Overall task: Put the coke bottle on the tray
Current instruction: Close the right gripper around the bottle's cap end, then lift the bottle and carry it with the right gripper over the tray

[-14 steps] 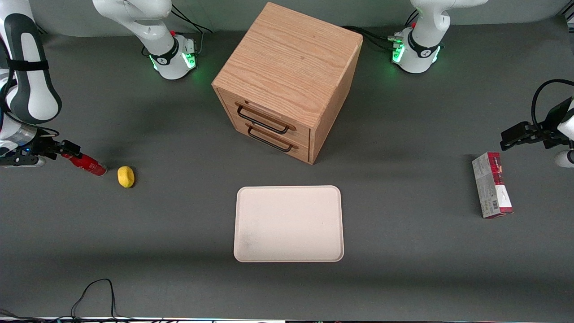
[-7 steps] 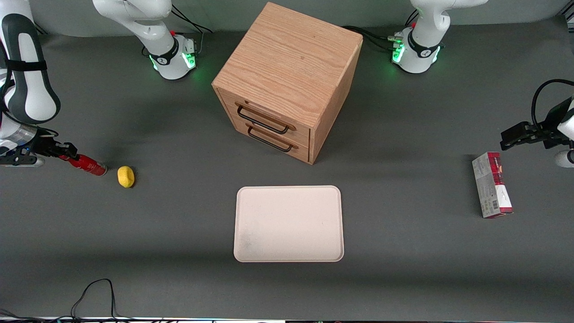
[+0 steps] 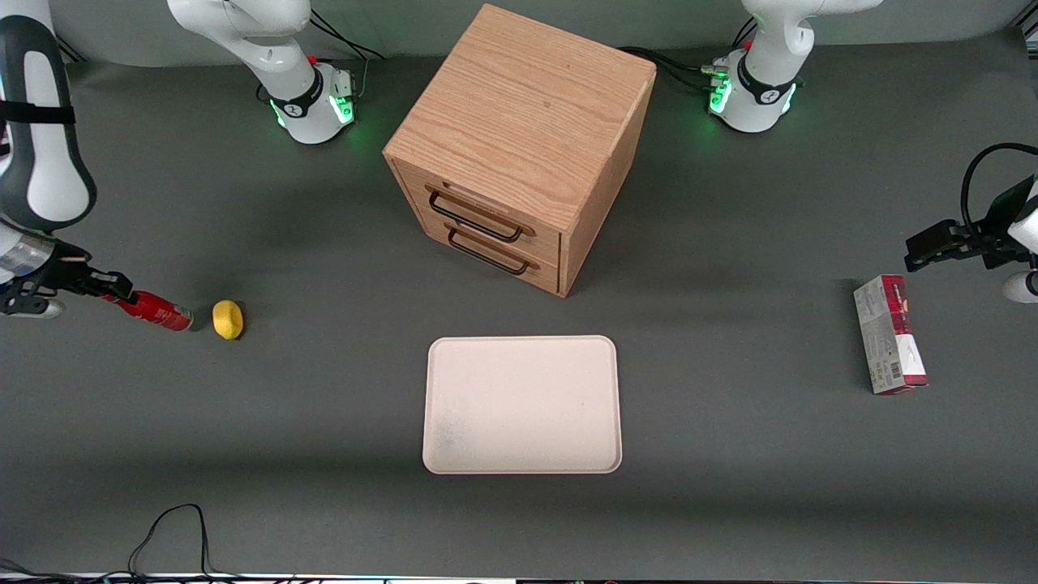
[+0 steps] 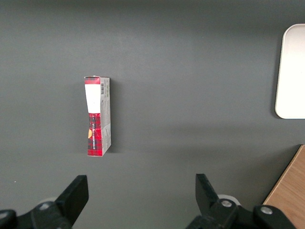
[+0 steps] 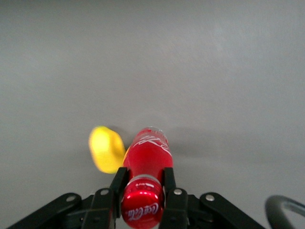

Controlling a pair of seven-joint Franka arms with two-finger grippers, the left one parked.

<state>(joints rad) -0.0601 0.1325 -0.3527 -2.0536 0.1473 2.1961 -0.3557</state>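
The small glossy red coke bottle [image 3: 154, 310] with white lettering stands tilted at the working arm's end of the dark grey surface [image 3: 324, 389], its neck clamped between the closed jaws of the black gripper [image 3: 109, 290], its base near the surface. Just beside it lies a small yellow lemon-like object [image 3: 228, 319]. The large cream-white rectangular tray [image 3: 522, 404] sits well apart, in front of the light oak two-drawer cabinet [image 3: 519, 146].
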